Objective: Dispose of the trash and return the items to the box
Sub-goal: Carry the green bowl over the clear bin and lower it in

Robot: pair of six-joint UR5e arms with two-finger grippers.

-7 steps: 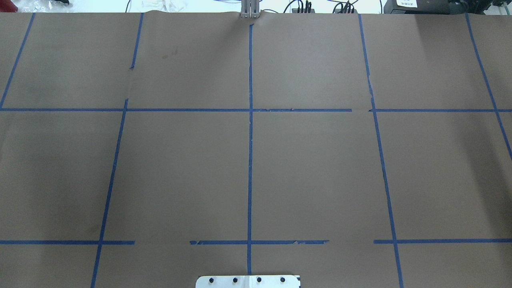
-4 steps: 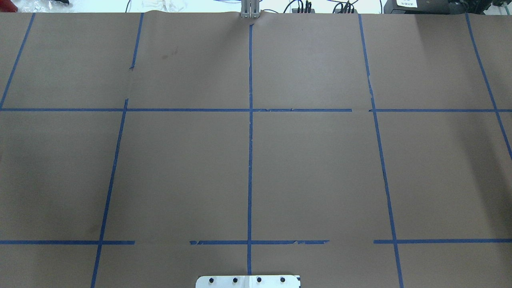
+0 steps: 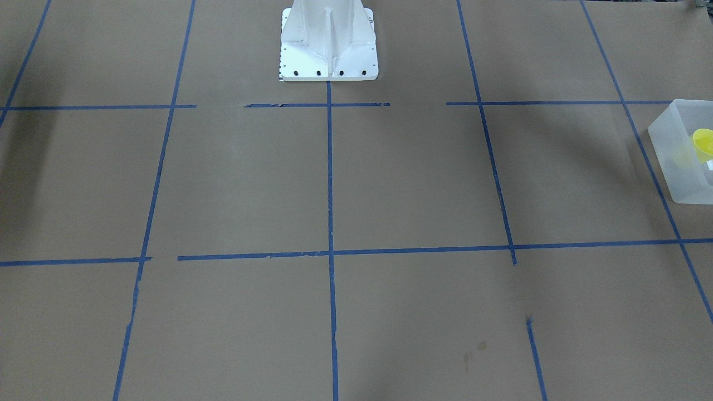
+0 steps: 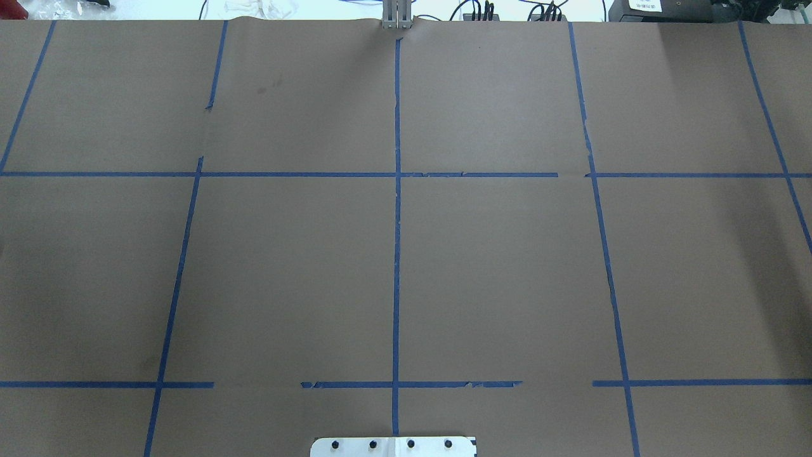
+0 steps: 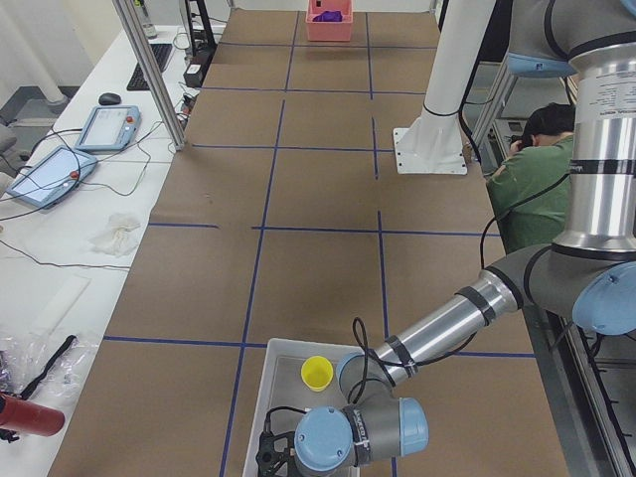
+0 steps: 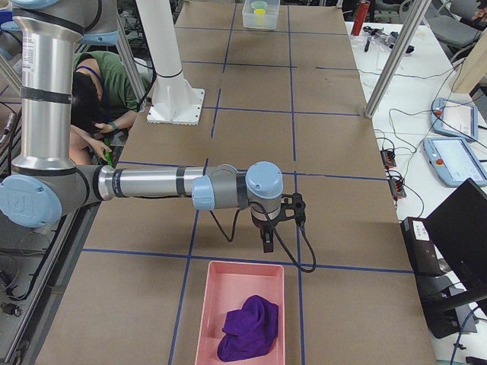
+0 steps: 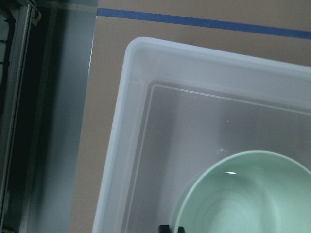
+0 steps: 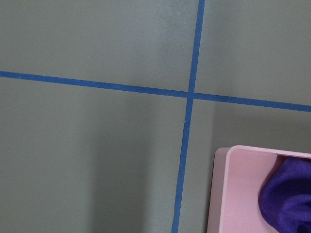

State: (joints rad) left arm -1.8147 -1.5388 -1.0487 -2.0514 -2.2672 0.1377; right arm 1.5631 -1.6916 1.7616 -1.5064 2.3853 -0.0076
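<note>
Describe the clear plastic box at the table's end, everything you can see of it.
The box is a frosted, see-through white plastic bin, rectangular with rounded corners, a thick rim and walls sloping in toward a flat floor. It stands upright and open on the brown paper table, at the robot's left end. Inside sit a yellow cup and a pale green bowl. The left arm reaches over it; contact cannot be judged.
</note>
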